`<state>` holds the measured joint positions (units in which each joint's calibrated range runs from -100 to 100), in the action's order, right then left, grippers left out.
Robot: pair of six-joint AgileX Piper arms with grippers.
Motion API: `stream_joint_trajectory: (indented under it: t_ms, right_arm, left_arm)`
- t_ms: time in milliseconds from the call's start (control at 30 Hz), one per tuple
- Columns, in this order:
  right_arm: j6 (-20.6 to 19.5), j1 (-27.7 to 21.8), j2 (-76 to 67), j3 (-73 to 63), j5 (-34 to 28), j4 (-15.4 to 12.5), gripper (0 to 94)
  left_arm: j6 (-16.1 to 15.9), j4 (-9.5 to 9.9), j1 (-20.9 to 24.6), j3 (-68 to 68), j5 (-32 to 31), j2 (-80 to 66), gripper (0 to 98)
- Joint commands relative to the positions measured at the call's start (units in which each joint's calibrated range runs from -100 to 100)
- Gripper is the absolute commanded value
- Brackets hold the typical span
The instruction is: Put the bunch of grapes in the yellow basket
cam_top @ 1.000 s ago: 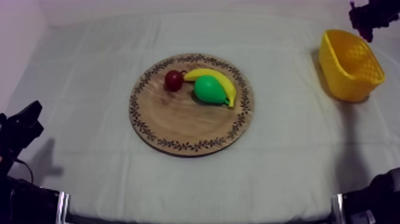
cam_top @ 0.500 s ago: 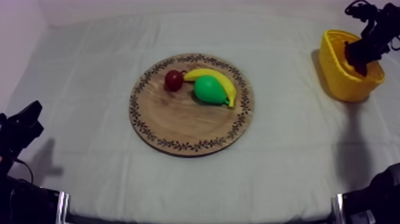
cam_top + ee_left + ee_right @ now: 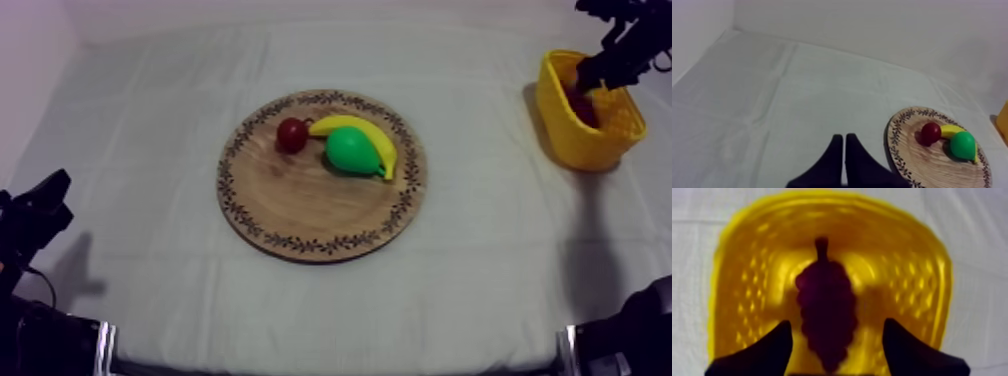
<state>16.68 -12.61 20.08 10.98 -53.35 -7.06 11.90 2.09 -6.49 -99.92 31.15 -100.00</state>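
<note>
Step in hand looks like the let-go and pull-out, so my take: bring the right gripper [image 3: 837,324] straight up with no sideways drift. That way neither jaw clips the wall of the yellow basket [image 3: 742,288] or tips it, since it looks pretty light. I'd hold the jaws wide on the way out so the stem can't get hooked.

The jaws are spread well apart and have hold of nothing. The bunch of grapes [image 3: 827,313] lies on the basket floor, stem pointing away from the gripper. It sits below the gap between the two jaws and touches neither, as far as I can tell.

The basket is at the far right of the bench [image 3: 150,150], well apart from the round wooden board [image 3: 300,210]. The left gripper [image 3: 843,137] is parked near left, jaws pressed together on nothing.
</note>
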Motion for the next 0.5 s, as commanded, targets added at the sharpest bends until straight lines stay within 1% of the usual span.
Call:
stream_joint_trajectory:
  t_ms: [0,100,233,467]
  right_arm:
    - [0.1,0.1,-1.0,0.0,0.0,0.2,58.3]
    - [0.1,0.4,-2.8,-0.1,0.1,0.4,59.8]
    - [-0.3,0.2,-6.0,0.8,1.3,0.8,59.5]
    - [0.2,-0.9,-15.4,8.5,7.9,1.2,56.0]
  left_arm:
    - [0.0,0.04,0.0,0.0,0.0,0.0,0.1]
    - [0.0,0.04,0.0,0.0,0.0,0.0,0.1]
    - [0.0,0.04,0.0,0.0,0.0,0.0,0.1]
    - [0.0,0.04,0.0,0.0,0.0,0.0,0.1]
